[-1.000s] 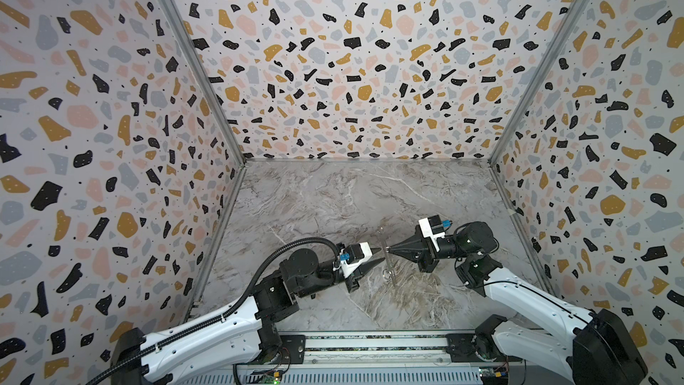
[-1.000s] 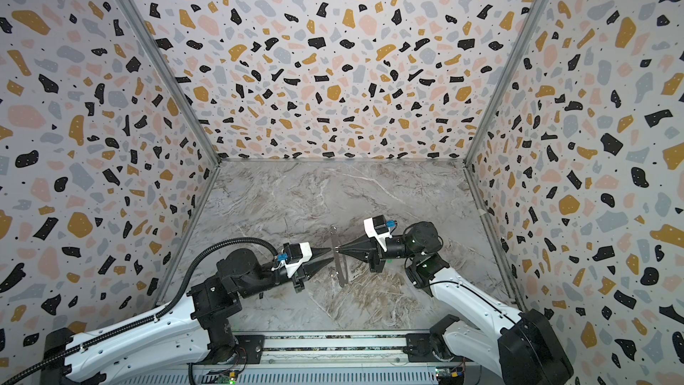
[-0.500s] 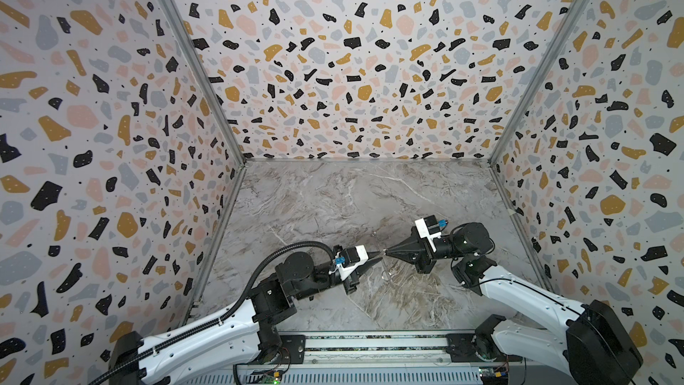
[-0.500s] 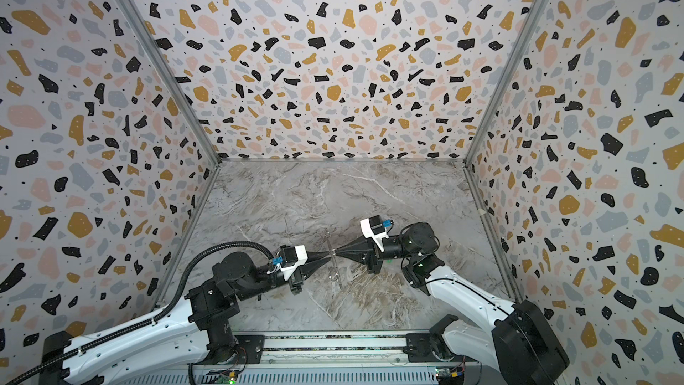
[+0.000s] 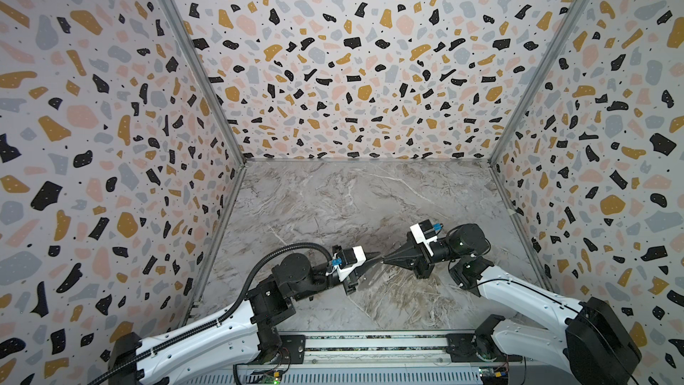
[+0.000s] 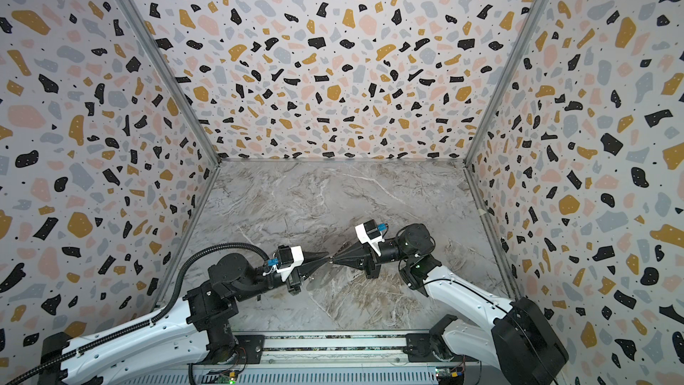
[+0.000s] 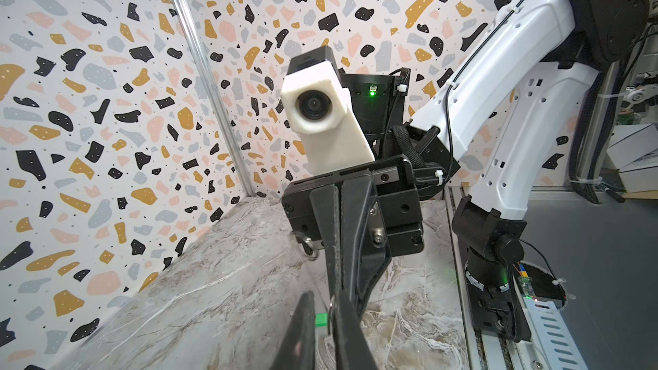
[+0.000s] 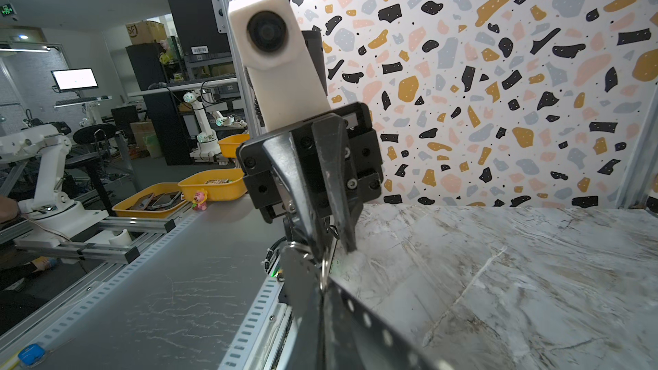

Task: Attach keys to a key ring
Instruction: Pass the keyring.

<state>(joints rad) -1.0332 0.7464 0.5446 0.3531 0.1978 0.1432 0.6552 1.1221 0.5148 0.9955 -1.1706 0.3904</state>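
Both arms meet tip to tip, low over the marble table.

Left gripper: pinched nearly shut on the key, green head between its fingers.

Right gripper: fully closed. The thin key ring stands edge-on at its tips, apparently nipped there.

Judgement: each holds one piece off the table so ring and key can be lined up. Threading not confirmed.

Marble tabletop between terrazzo-patterned walls
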